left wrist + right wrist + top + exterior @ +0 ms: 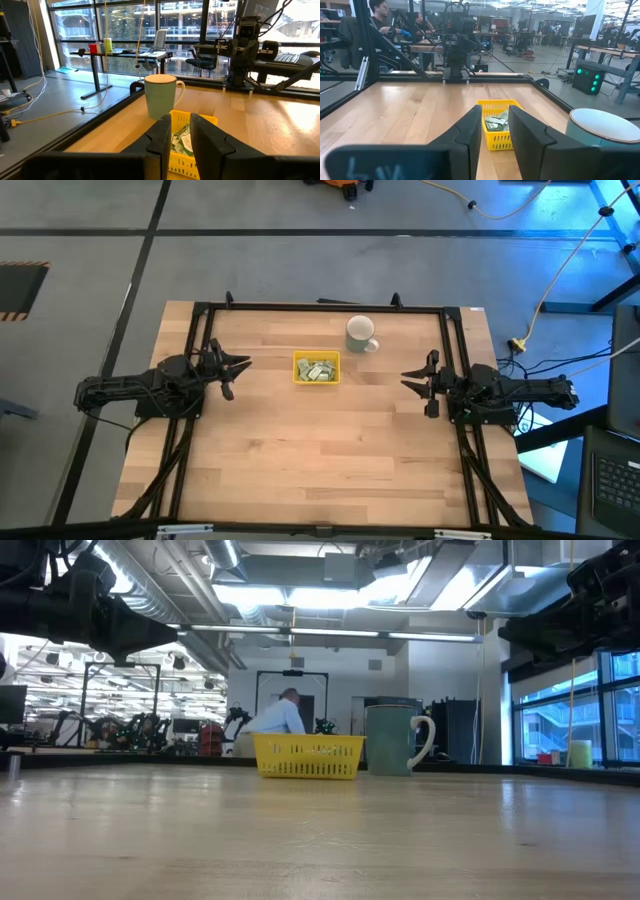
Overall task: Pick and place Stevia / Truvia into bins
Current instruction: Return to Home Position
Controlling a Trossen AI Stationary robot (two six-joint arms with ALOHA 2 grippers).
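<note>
A small yellow tray (316, 368) stands on the wooden table, a little toward the far edge from the middle. Pale green and white sachets (318, 371) lie inside it, and they show between the fingers in both wrist views (181, 141) (496, 122). The low view shows the tray's mesh wall (308, 756). My left gripper (238, 370) hovers at the table's left side, level, pointing at the tray, open with nothing between its fingers (180, 122). My right gripper (410, 378) hovers at the right side, level, open and empty (495, 113), also facing the tray.
A pale green mug (360, 333) stands just past the tray's right far corner (395, 738). Black frame rails (320, 307) run along the table's edges. Bare wood (320, 450) fills the near half. People show in the room beyond the table.
</note>
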